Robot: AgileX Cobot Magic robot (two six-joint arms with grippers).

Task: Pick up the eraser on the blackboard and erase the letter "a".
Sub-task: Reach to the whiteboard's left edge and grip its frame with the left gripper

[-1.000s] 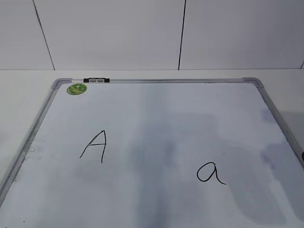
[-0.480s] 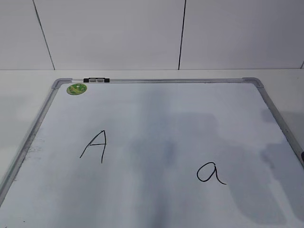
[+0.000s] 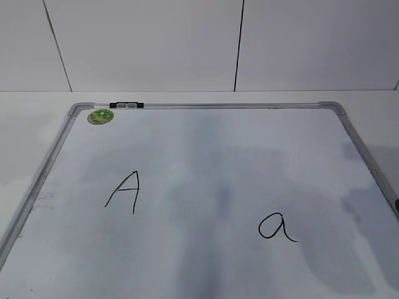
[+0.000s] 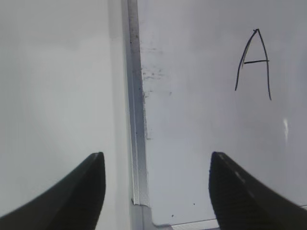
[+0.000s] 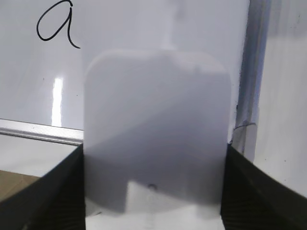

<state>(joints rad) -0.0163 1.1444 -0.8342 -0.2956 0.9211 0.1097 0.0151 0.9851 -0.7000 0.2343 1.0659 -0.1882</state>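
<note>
The eraser point(image 5: 156, 129), a white oblong block with rounded corners, fills the right wrist view. My right gripper point(image 5: 153, 152) is shut on it, one black finger against each long side, over the near right part of the blackboard point(image 3: 206, 149). The letter "a" point(image 3: 276, 226) is on the board's right half, and in the right wrist view point(image 5: 56, 26) it lies ahead and to the left of the eraser. My left gripper point(image 4: 157, 155) is open and empty over the board's left frame. Neither gripper nor the eraser shows in the exterior view.
A capital "A" point(image 3: 124, 191) is on the board's left half, also in the left wrist view point(image 4: 253, 62). A round green magnet point(image 3: 100, 116) sits at the far left corner beside a black clip point(image 3: 126, 105) on the grey frame. A white wall stands behind.
Only the soft shadows on the board and on the table at the left have shifted a little. The letters and the magnet have not moved.
</note>
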